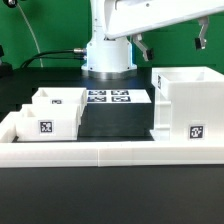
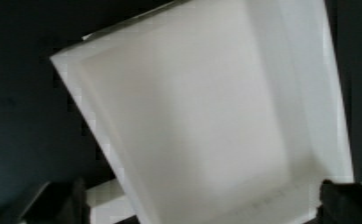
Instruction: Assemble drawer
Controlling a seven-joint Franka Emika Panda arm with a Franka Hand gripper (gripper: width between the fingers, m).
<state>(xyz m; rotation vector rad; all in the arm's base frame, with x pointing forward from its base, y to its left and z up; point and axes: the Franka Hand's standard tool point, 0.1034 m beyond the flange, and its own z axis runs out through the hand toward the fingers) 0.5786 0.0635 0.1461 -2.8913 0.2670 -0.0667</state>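
Observation:
The tall hollow white box shell (image 1: pixel 185 106) stands at the exterior view's right with a square tag on its front. Two smaller white trays (image 1: pixel 56 99) (image 1: pixel 44 122) sit at the exterior view's left, the nearer one showing a tag. My gripper (image 1: pixel 171 44) hangs open above the box shell, one finger over each side, touching nothing. In the wrist view the shell's open top (image 2: pixel 196 110) fills the picture, and my gripper (image 2: pixel 204 205) shows dark fingertips (image 2: pixel 61 203) on either side of it.
The marker board (image 1: pixel 108 97) lies flat between the trays and the shell, near the robot base (image 1: pixel 107 55). A long low white border wall (image 1: pixel 110 152) runs along the front, with a black table around it.

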